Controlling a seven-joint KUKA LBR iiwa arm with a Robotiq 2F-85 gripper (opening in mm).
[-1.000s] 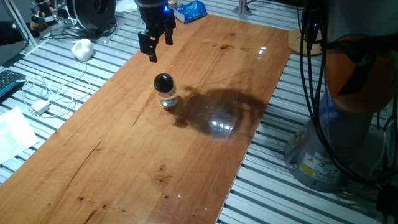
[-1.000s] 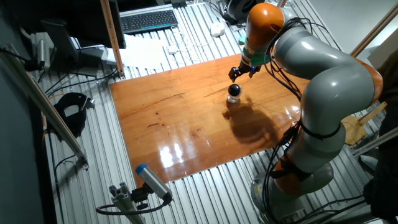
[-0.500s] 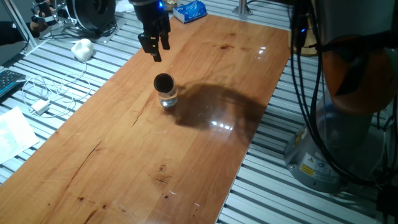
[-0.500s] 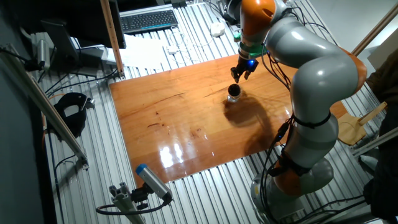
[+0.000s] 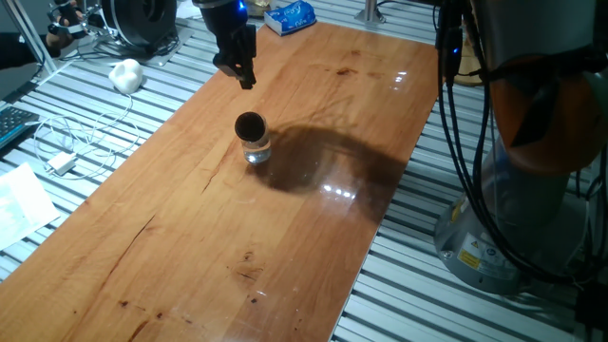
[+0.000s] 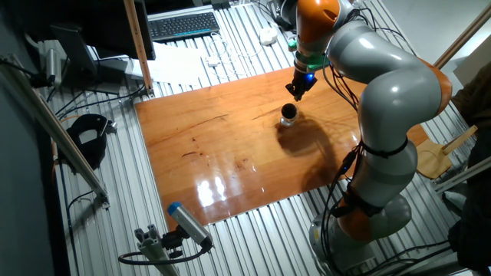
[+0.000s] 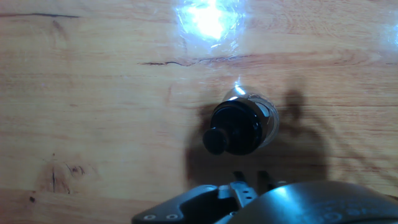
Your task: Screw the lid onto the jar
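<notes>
The small clear glass jar stands upright on the wooden table, with the glossy black lid sitting on its mouth. Both fixed views show them, the jar under its lid. My gripper hangs above and just beyond the jar, apart from it, with nothing between its fingers. Its fingers are almost closed, so the gap hardly shows. The gripper also clears the lid in the other fixed view. In the hand view the lid covers the jar, and the gripper's housing fills the bottom edge.
A white lumpy ball and white cables lie on the slatted bench left of the table. A blue packet sits at the far end. My arm's base stands right of the table. A keyboard lies beyond.
My gripper has nearly closed and come down a little. Jar and lid have stayed where they were.
</notes>
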